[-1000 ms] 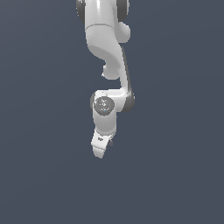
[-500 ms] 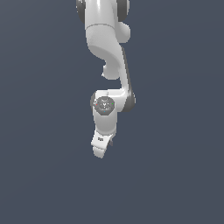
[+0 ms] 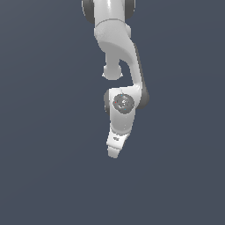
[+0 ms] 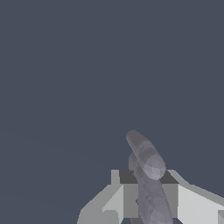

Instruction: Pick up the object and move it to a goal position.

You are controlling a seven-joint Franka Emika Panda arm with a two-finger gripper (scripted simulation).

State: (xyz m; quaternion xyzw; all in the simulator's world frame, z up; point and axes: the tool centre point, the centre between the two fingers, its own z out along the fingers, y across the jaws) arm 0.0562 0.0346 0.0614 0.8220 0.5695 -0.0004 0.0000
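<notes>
Between my gripper's (image 4: 146, 192) jaws, the wrist view shows a grey elongated lump (image 4: 146, 175) made of overlapping rounded lobes, darker low down and lighter at its blunt outer end. I take this to be the object. It runs out past the pale fingers (image 4: 197, 203), which flank it on both sides, so I judge the tool closed on it, though the exact contact points sit behind the lump and I cannot see them.

From the exterior view, the white arm (image 3: 118, 39) hangs down the middle of the frame with its hand (image 3: 117, 143) pointing downward and tipped a little toward the exterior view's left. Compared with the two earlier exterior pictures, the pose has changed: the wrist joint and the hand sit noticeably further to the right against the flat blue-grey background. So over the last second the arm has clearly travelled. My reading is that the grasp is done and the carry is under way; no goal marker shows in either view, so I cannot say how far remains.

The object is too small and hidden to pick out from the exterior view.

Containers: none appear in either view, only plain background behind the arm and gripper.
</notes>
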